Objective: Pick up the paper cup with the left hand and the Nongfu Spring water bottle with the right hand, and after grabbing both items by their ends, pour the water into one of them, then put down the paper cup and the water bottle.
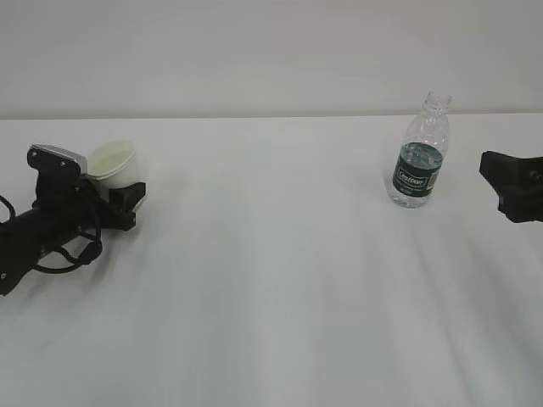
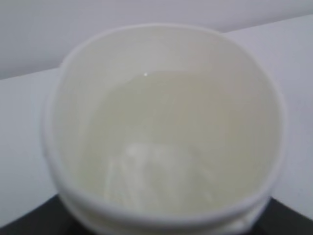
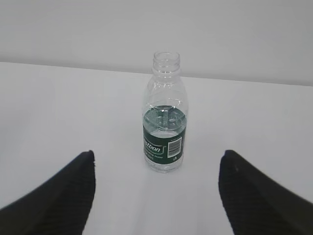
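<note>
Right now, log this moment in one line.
left pincer: shut on paper cup | right pincer: open, short of water bottle | bottle: upright, capless, on table

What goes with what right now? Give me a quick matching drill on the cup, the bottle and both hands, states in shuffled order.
Column one:
1. paper cup
2. water bottle
3. left hand
4. right hand

Column two:
A. open, fingers apart, nothing between them, facing the bottle
B. closed around the cup
C. standing upright on the table, capless, untouched
D. gripped, tilted, water inside

Pairs: 1-D, 2-C, 3-B, 4-A
</note>
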Controlling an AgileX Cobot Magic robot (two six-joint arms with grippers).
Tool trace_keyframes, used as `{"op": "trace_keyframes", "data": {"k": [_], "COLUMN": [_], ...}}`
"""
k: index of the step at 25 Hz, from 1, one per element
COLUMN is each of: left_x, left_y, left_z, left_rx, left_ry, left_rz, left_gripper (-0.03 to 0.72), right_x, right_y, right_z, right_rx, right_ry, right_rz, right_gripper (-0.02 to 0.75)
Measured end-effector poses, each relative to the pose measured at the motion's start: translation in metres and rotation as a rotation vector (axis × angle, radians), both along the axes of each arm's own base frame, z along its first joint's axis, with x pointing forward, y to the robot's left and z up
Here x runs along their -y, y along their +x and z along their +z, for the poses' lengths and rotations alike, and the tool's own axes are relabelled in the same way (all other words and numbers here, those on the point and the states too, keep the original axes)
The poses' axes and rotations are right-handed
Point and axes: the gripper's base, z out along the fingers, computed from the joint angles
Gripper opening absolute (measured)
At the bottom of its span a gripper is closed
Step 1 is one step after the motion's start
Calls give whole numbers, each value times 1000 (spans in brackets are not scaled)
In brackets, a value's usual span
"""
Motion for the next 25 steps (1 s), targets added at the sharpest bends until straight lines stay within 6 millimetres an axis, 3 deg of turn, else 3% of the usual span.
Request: {"op": "trace_keyframes", "data": {"k": [13, 19, 25], "left_x": [-1, -1, -2], "left_y": [0, 0, 0], "left_z": [-4, -6, -6], "left_rx": [9, 6, 6], "left_ry": [-15, -16, -18], "left_rz": [13, 18, 32], "left_gripper": [428, 594, 634], "right_x": [0, 0, 0], "right_y": [0, 0, 0], "right_z": [0, 0, 0], "right_rx": [0, -2, -3], "right_ry": [0, 0, -1], "right_rz": [0, 0, 0], "right_gripper": [588, 587, 587]}}
